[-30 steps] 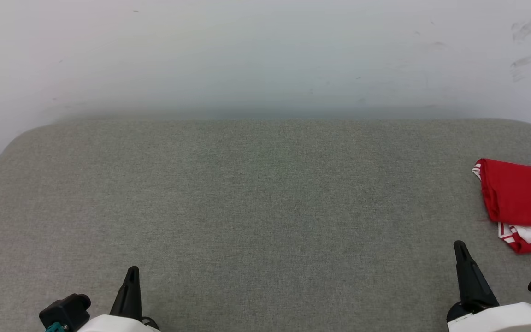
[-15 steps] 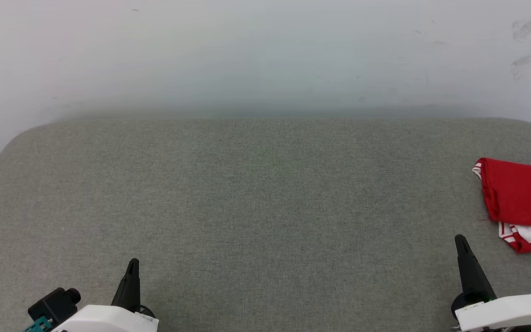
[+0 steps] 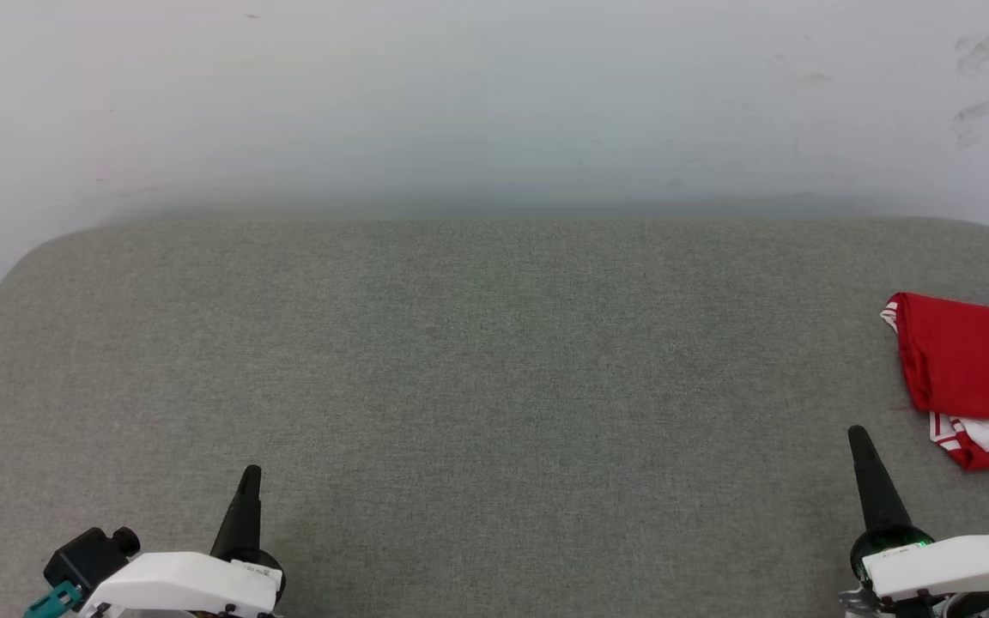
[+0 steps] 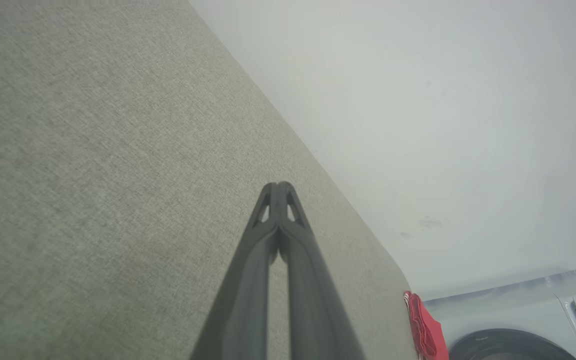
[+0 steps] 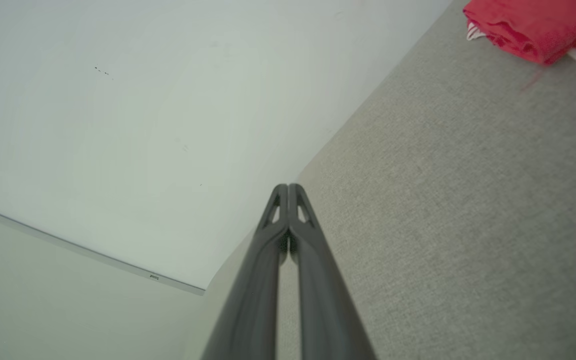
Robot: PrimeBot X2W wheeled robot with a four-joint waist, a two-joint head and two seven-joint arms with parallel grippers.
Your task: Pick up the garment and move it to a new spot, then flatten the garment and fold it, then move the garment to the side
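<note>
1. The garment (image 3: 971, 360) lies folded in a red bundle at the right edge of the table (image 3: 494, 386), a striped white sleeve poking out. It runs out of the head view, so the fold's neatness is hard to judge.
2. The left gripper (image 3: 250, 479) and right gripper (image 3: 858, 439) both have fingers pressed together, empty, over the near edge.
3. The last step, moving it aside, looks done; next calls only for parking the 2 arms.
4. Bare table spreads wide between them. The wall (image 3: 494, 103) bounds the far edge, and the garment lies near the right gripper, apart.
</note>
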